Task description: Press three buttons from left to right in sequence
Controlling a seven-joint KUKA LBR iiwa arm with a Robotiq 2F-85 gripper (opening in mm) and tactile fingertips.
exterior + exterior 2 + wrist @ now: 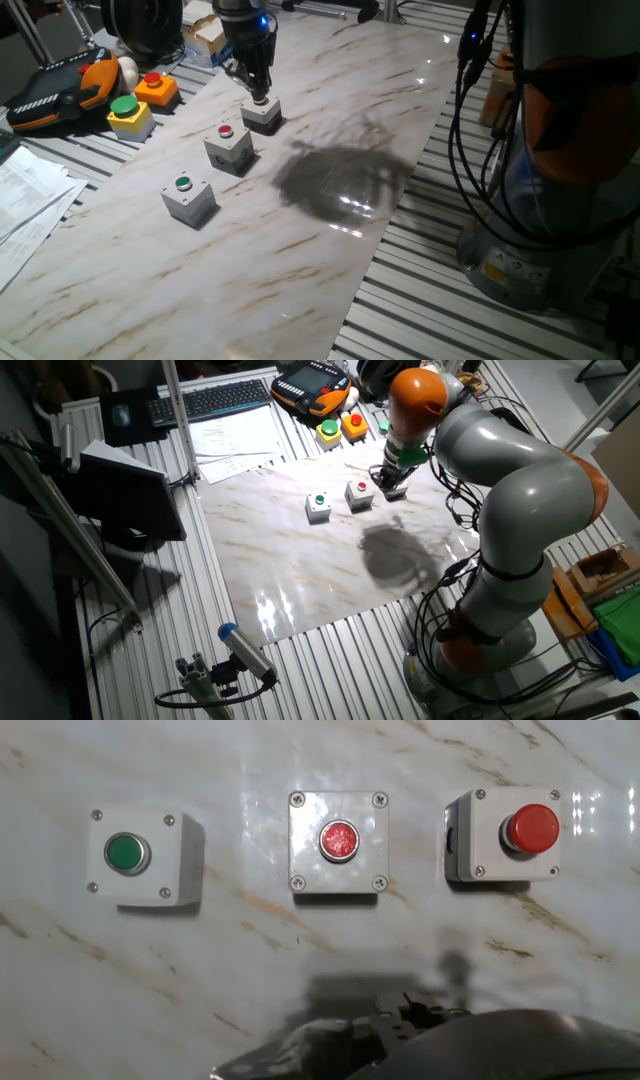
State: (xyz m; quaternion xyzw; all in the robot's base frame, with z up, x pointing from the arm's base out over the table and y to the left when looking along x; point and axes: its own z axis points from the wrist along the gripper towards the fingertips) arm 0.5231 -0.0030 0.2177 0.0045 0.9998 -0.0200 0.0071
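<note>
Three light-grey button boxes stand in a row on the marble board. The first has a green button (183, 183) (127, 853), the middle one a red button (226, 131) (339, 840), and the far box (263, 117) has a raised red button (532, 826). My gripper (260, 97) stands upright beside the row of boxes. Its fingers are almost closed with a small gap, and their tips are high above the board. The other fixed view shows the gripper (391, 478) in line with the far box (395, 490). In the hand view only a dark part of the hand shows at the bottom edge.
A yellow box with a big green button (127, 112) and an orange box with a red button (155, 88) sit off the board's far left corner, by a teach pendant (55, 92). Papers (25, 195) lie at the left. Cables (470, 120) and the arm's base (560, 150) stand at the right.
</note>
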